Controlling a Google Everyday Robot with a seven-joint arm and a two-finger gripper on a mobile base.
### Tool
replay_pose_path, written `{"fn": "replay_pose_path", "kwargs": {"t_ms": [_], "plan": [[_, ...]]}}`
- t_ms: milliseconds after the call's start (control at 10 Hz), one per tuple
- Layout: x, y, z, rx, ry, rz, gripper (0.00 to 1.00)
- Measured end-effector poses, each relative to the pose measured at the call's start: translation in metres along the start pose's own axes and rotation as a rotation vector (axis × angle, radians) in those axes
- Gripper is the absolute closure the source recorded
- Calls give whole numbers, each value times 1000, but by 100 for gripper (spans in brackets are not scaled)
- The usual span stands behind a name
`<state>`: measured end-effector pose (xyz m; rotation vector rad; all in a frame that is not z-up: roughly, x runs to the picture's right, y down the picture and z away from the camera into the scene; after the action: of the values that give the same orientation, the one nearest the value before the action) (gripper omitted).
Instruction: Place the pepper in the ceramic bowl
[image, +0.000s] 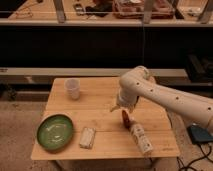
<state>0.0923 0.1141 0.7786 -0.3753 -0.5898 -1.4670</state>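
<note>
The pepper (125, 119) is small, dark red and glossy, lying on the wooden table (102, 107) right of centre, its lower end touching the bottle. The ceramic bowl (55, 132) is wide, shallow and green, standing empty at the table's front left. My gripper (123, 106) hangs at the end of the white arm, just above the far end of the pepper. The bowl is well to the left of the gripper.
A white-and-tan bottle (141, 138) lies on its side at the front right, next to the pepper. A small pale packet (87, 138) lies just right of the bowl. A white translucent cup (72, 88) stands at the back left. Dark shelving runs behind the table.
</note>
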Motion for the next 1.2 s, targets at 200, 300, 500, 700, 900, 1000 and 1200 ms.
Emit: {"fn": "replay_pose_path", "kwargs": {"t_ms": [200, 300, 500, 700, 900, 1000, 1200], "plan": [[-5, 18, 25, -19, -49, -49, 35], [-2, 23, 31, -31, -59, -60, 35], [8, 31, 43, -40, -69, -75, 35], [15, 38, 59, -39, -69, -78, 35], [20, 41, 74, -42, -56, -106, 35], [21, 40, 78, -41, -49, -122, 35], [25, 39, 89, -49, -36, -168, 35]]}}
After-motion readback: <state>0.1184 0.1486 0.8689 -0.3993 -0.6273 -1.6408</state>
